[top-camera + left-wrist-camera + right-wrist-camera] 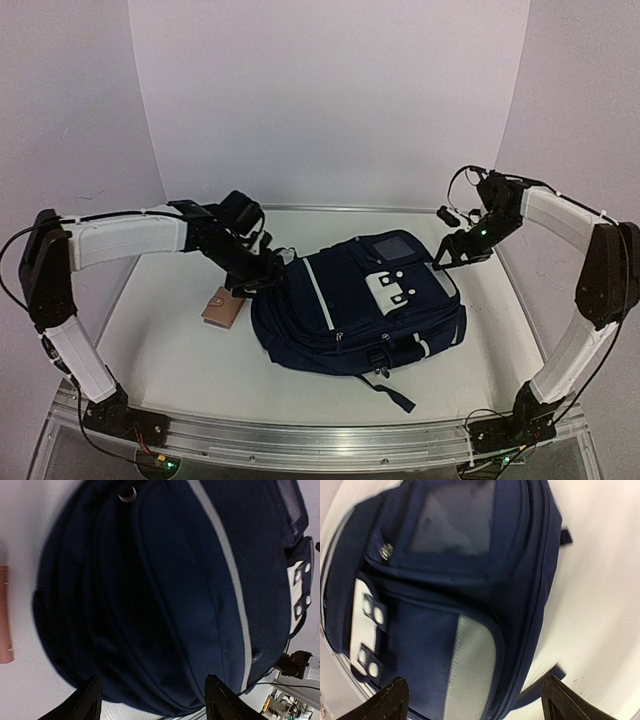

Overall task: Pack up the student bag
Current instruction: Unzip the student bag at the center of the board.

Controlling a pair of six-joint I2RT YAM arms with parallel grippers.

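Observation:
The student bag (350, 315), a navy-blue backpack with a pale stripe and a white slotted patch (393, 288), lies flat in the middle of the table. My left gripper (264, 274) is at the bag's left edge, low over the fabric. In the left wrist view the left gripper (155, 702) stands open, and the bag (165, 595) fills the view beyond the fingertips (91, 700). My right gripper (456, 254) hovers at the bag's top right corner. In the right wrist view the right gripper (477, 702) is open above the bag (435, 610). Neither holds anything.
A small tan wallet-like item (222, 307) lies on the table just left of the bag, beneath the left arm, and its edge shows as the tan item (4, 615). A black strap (392, 392) trails from the bag toward the table's metal front rail (320, 440). White walls enclose the table.

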